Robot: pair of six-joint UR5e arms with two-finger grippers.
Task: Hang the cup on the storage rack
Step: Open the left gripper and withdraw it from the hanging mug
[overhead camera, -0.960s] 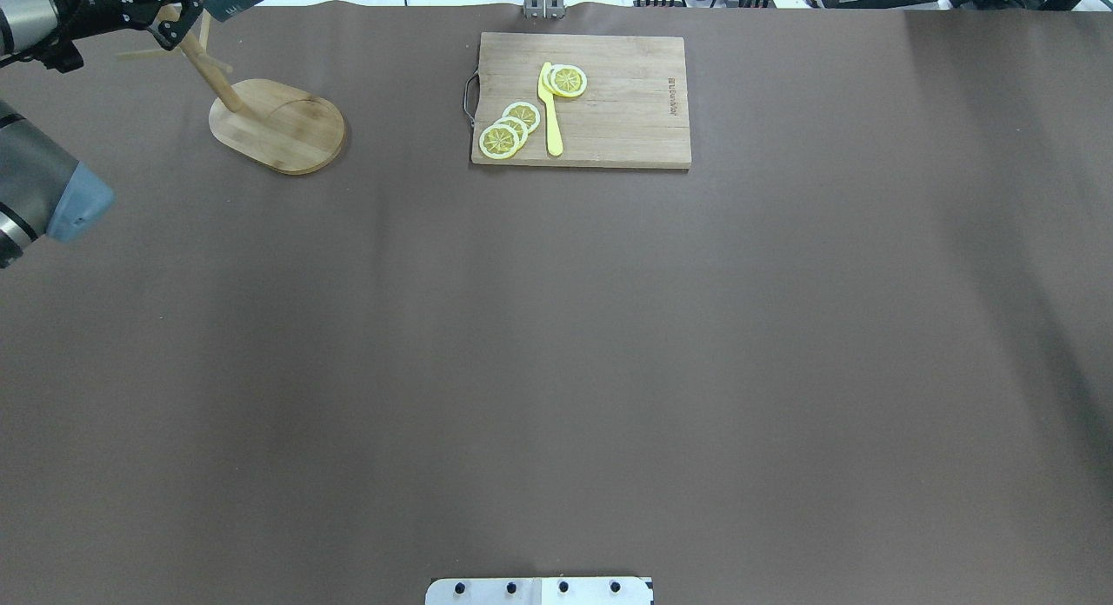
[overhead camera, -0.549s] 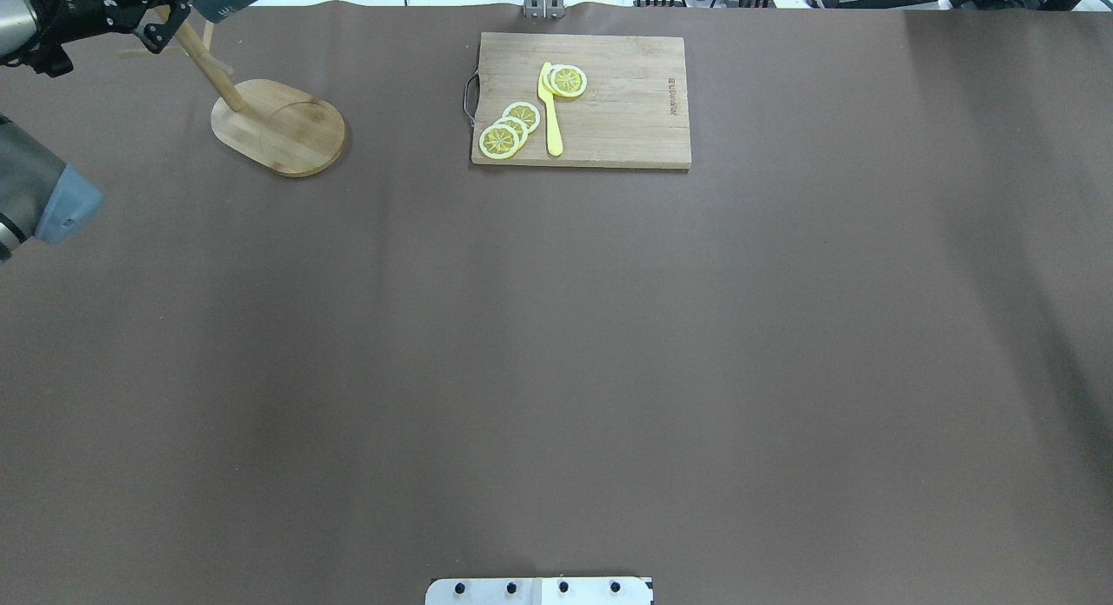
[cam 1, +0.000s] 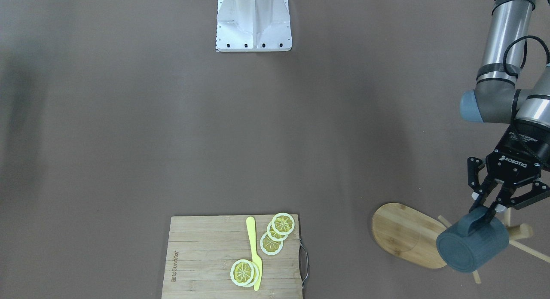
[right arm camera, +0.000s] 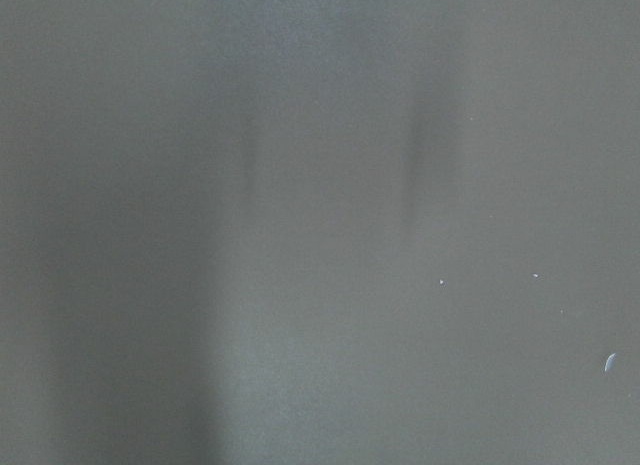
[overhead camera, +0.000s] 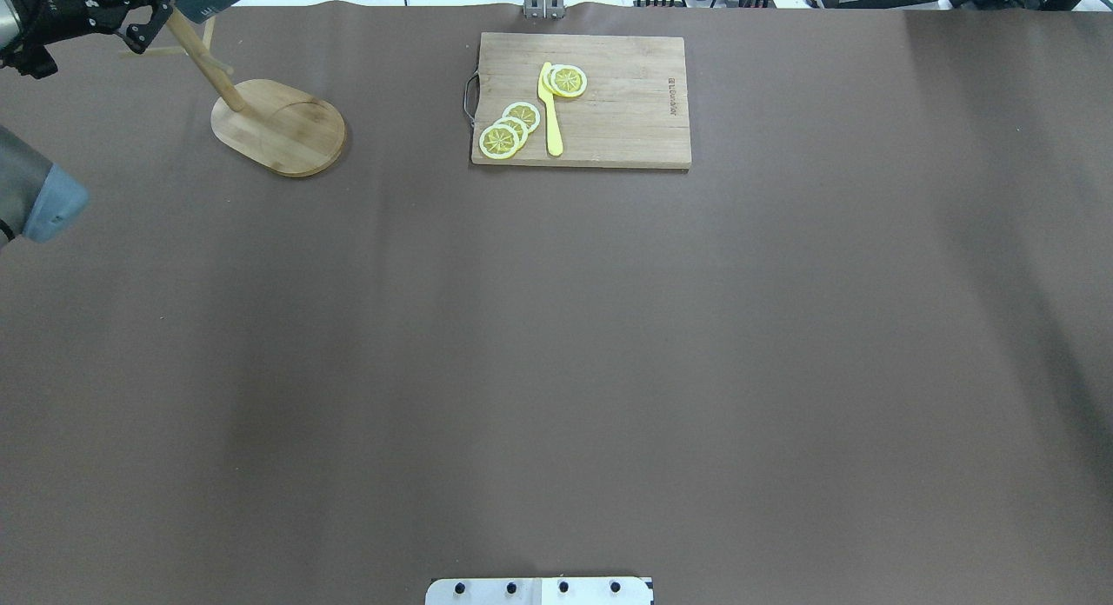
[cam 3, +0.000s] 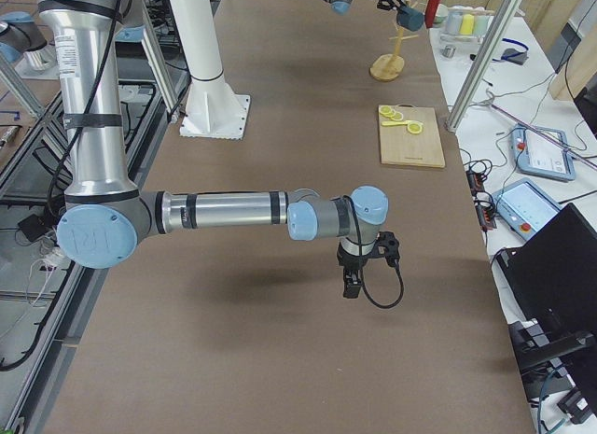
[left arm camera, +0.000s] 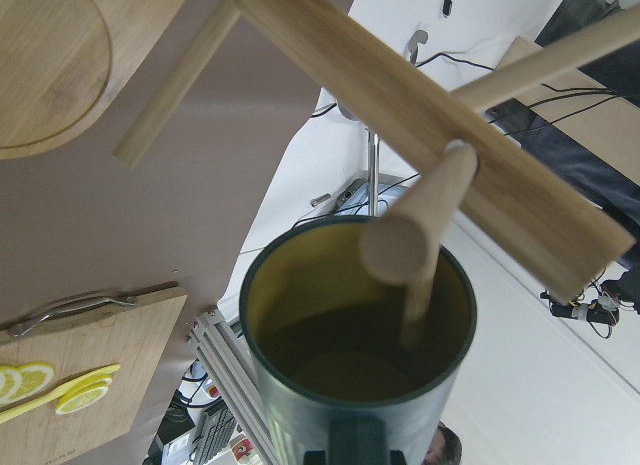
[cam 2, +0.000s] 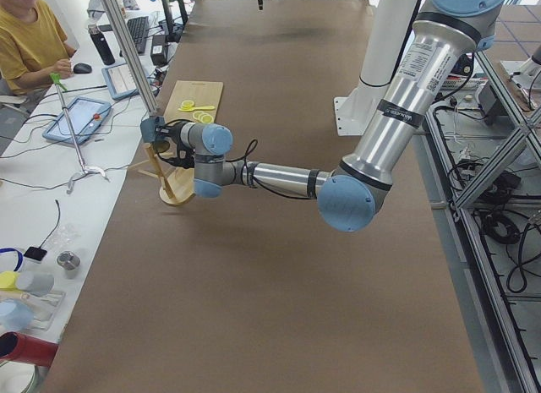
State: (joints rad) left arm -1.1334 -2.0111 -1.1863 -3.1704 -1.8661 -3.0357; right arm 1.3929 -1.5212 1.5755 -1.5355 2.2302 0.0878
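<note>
Evidently the carrying is done and the hanging is not. At the right edge of the front-facing view, the left gripper (cam 1: 490, 211) is clamped on the loop handle (cam 1: 475, 219) of the cup (cam 1: 470, 244). The cup lies on its side in the air, held clear of the table (cam 1: 300, 118), and overlaps the end of the storage rack (cam 1: 408, 233) where the pegs spread out.

From the left wrist camera, the cup's yellow mouth fills the lower middle of the frame. One peg (left arm camera: 405, 250) crosses its rim, but I cannot tell whether that peg's tip is inside the cup or only in front of it. The handle, at the bottom edge of that frame, shows no peg through it.

As I judge it, what is left is to bring the cup onto a peg so the peg bears its weight, then let go and back away.

The right gripper (cam 3: 353, 283) hangs over bare table at mid frame in the right side view, well apart from the rack. It is open.
</note>
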